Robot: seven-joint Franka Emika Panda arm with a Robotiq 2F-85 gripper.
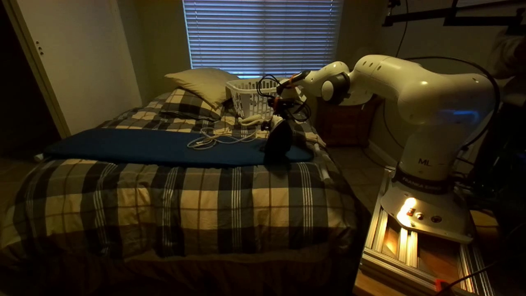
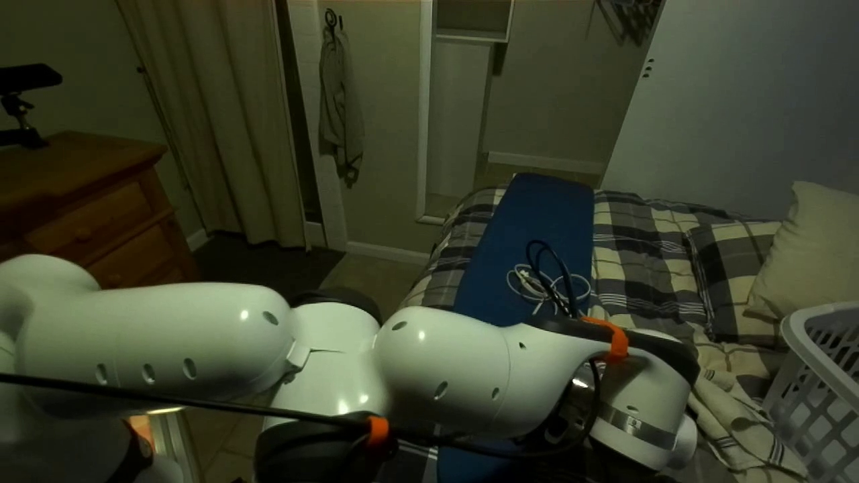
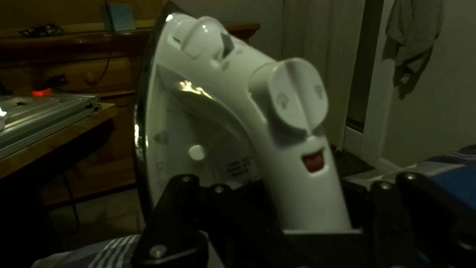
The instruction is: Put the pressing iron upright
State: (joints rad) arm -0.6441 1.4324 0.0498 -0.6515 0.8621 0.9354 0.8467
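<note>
The pressing iron [image 3: 212, 48] has a white body, a dial, a red mark on its handle and a dark, shiny-edged soleplate. In the wrist view its soleplate stands nearly vertical with the tip up. In an exterior view the iron [image 1: 280, 137] shows as a dark, slightly leaning plate at the near-robot end of the blue ironing board [image 1: 135, 144]. I cannot tell whether its heel touches the board. My gripper [image 3: 306, 191] has its black fingers against both sides of the handle. The arm hides iron and gripper in an exterior view.
A pale cord [image 1: 207, 140] lies looped on the board. A white laundry basket [image 1: 251, 102], a pale pillow [image 1: 205, 82] and a plaid pillow [image 1: 187, 105] are behind it. The board lies on a plaid bed [image 1: 205, 201]. A cloth [image 2: 731, 416] lies by the basket.
</note>
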